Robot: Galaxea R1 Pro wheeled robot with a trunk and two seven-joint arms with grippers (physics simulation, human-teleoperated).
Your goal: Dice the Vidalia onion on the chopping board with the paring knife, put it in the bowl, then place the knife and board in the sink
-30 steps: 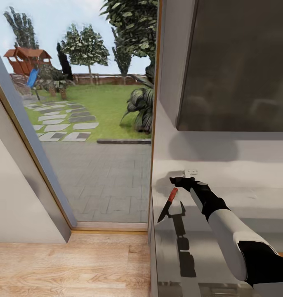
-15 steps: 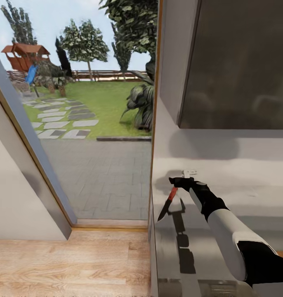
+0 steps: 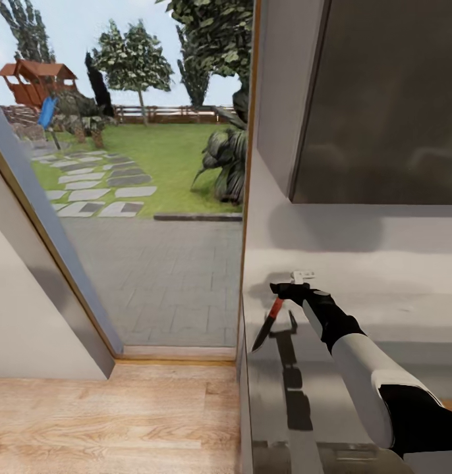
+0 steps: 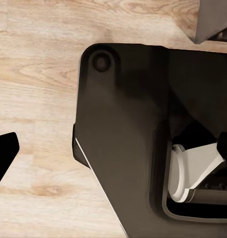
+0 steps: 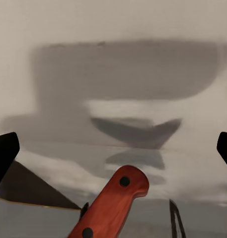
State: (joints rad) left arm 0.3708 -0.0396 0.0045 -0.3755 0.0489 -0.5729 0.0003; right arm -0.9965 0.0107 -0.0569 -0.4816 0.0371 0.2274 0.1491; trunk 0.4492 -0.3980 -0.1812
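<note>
Right gripper (image 3: pixel 283 291) open and empty above paring knife (image 3: pixel 266 326) on grey countertop (image 3: pixel 358 368).

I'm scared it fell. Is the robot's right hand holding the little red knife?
No, the right gripper is open and empty; the paring knife with its red handle lies on the countertop below.

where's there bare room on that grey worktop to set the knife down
The countertop looks bare, but for the paring knife, in its visible part: between its door-side edge and the right arm, and back toward the white wall under the dark upper cabinet. The right end effector is open and empty over that near-edge strip, where the paring knife lies.
</note>
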